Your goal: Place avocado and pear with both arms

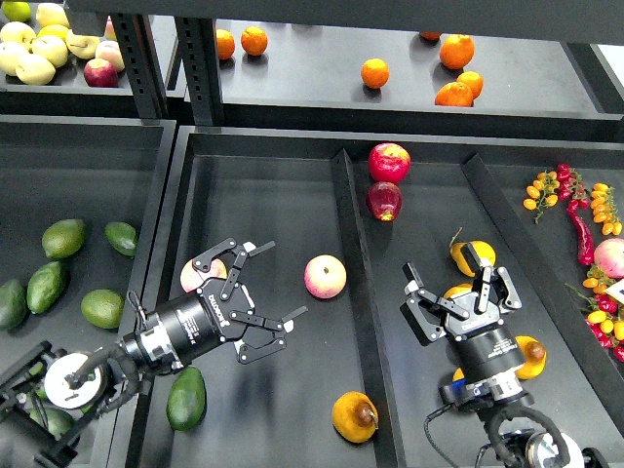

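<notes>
The dark green avocado (185,398) lies at the near left of the middle tray (273,195), just below my left arm. The orange-yellow pear (354,416) with a brown spot lies at the tray's near right, beside the divider (346,214). My left gripper (278,283) is open and empty, above and to the right of the avocado, left of a pink apple (325,276). My right gripper (456,283) is open and empty in the right compartment, over another orange pear (454,292), well right of the task pear.
A second pink apple (200,273) is partly hidden behind my left gripper. Two red apples (389,162) lie at the back. A stemmed yellow pear (466,252) and an orange pear (532,355) are by my right gripper. Lighter avocados (63,238) fill the left tray.
</notes>
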Robot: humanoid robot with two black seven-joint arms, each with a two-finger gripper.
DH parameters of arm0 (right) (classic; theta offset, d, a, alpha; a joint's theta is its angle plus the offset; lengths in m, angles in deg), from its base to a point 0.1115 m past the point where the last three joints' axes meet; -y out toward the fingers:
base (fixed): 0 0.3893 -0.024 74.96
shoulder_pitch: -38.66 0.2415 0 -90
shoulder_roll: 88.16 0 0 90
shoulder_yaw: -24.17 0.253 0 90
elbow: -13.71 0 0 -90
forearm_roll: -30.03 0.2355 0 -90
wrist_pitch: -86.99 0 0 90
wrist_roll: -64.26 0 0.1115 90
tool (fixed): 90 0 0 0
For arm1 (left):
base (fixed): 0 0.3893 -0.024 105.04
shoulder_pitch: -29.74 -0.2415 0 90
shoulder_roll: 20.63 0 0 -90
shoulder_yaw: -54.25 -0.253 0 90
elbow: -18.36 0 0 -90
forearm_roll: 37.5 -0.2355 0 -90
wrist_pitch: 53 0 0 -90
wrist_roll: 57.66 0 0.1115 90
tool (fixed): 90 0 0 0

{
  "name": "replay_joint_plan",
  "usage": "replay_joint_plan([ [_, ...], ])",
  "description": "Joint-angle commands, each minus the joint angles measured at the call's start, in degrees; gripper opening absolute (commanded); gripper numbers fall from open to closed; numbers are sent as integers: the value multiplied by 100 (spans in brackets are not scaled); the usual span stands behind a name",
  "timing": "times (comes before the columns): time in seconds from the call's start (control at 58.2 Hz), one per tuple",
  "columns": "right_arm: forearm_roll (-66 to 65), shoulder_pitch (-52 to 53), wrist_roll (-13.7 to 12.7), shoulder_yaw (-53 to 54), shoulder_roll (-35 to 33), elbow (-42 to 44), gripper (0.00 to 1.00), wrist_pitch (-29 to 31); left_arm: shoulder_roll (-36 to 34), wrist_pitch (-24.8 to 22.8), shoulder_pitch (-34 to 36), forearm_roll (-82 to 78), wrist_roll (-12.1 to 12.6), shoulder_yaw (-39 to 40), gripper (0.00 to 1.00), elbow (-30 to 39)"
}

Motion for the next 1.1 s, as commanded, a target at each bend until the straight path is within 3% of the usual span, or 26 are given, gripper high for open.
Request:
replay_joint_plan([
  [0.0, -8, 212, 2, 103, 0, 115, 99, -125, -591, 0, 763, -192, -1, -919, 99, -4],
  [0.275, -17, 687, 2, 278, 0, 186, 99, -644, -1321, 0, 2715, -350, -1, -3205, 99, -74],
  [0.481, -17, 968, 2, 305, 0, 353, 99, -679, -1234, 0, 3936, -754, 57, -4347, 99, -21],
  [0.774, -17, 1092, 2, 305, 0, 441, 99, -653, -724, 172, 4597, -1255, 57, -4726, 99, -4],
  [0.928, -17, 1092, 2, 296, 0, 450, 99, -653, -689, 163, 5124, -1282, 57, -5402, 100, -21],
  [1.083, -17, 1101, 2, 296, 0, 441, 99, -653, -443, 172, 5195, -1291, 57, -5606, 100, 14],
])
